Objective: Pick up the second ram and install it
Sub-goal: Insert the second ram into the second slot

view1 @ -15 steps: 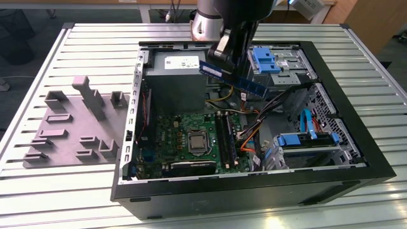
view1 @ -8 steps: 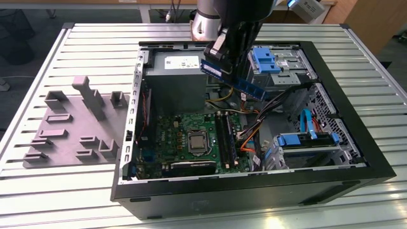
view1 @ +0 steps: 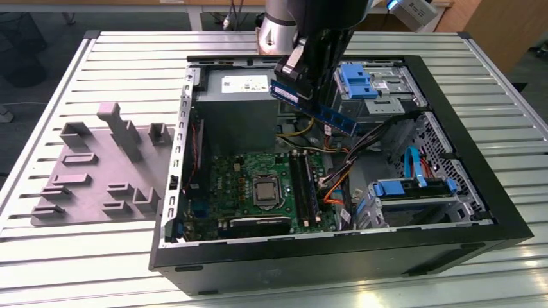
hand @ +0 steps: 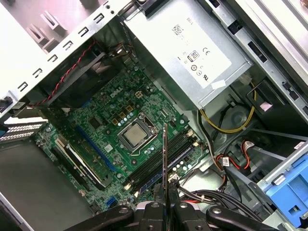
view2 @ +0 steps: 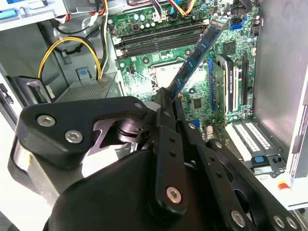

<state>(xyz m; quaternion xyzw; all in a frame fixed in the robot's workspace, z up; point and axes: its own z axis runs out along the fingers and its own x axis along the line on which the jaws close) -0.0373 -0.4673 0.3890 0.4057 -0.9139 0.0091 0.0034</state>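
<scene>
One open computer case [view1: 342,247] lies on its side on a counter [view1: 128,256] of pale ribbed metal slats. Just beside the case, on the exterior view's left, sits a grey moulded fixture [view1: 107,170] with upright posts. Beyond the counter, dark floor and wooden furniture edges show. The claw [view1: 296,74] hangs above the case, beside the grey power supply [view1: 235,106], pinching the second ram [view1: 315,106] at one end; the dark-blue stick slants down toward the green motherboard [view1: 256,189] without touching it. In both wrist views the stick [view2: 197,55] [hand: 165,159] juts from between the pressed fingers [hand: 154,216], over the memory slots [hand: 159,166].
</scene>
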